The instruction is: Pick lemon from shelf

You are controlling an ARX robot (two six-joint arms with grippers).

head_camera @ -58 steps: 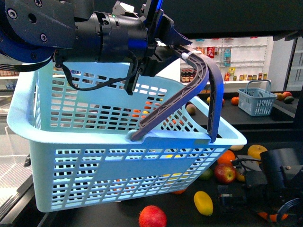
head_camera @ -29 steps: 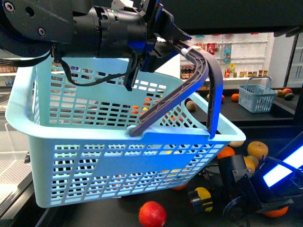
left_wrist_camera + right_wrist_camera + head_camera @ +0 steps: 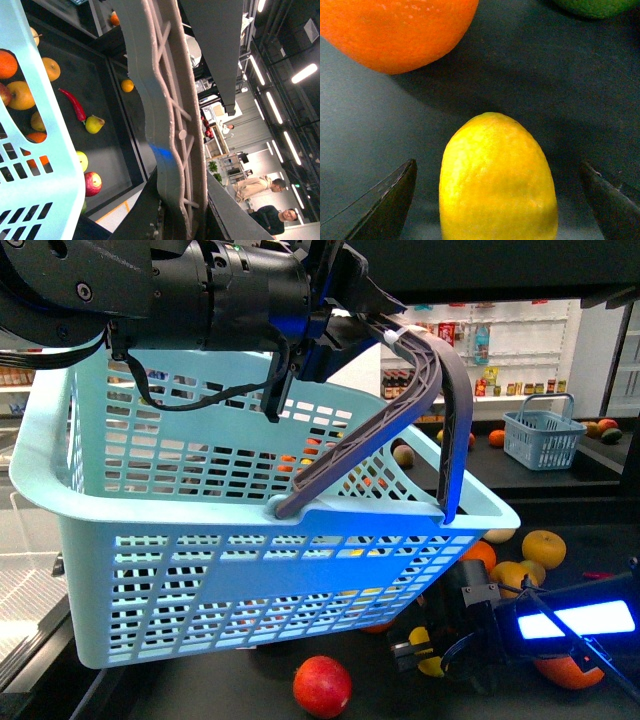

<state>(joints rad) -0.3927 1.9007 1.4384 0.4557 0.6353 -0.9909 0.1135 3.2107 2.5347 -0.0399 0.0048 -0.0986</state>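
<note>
The lemon [image 3: 497,185], bright yellow and oval, lies on the shelf's dark tray [image 3: 370,125]. My right gripper [image 3: 497,165] is open, with one finger on each side of the lemon and a gap to both. In the front view the right gripper [image 3: 412,652] is low on the shelf tray [image 3: 240,695], and the lemon [image 3: 430,667] shows only partly behind it. My left gripper [image 3: 330,330] is shut on the grey basket handle [image 3: 440,400] and holds the light-blue basket [image 3: 250,580] in the air. The handle fills the left wrist view [image 3: 165,125].
A red apple [image 3: 321,685] lies just left of the right gripper. Oranges [image 3: 543,548] lie behind it. An orange [image 3: 395,30] and a green fruit [image 3: 595,6] lie beyond the lemon. A small blue basket [image 3: 543,438] stands on the far counter.
My right arm has moved left and down to the lemon, and its open fingers now stand on either side of it. The held basket has shifted slightly.
</note>
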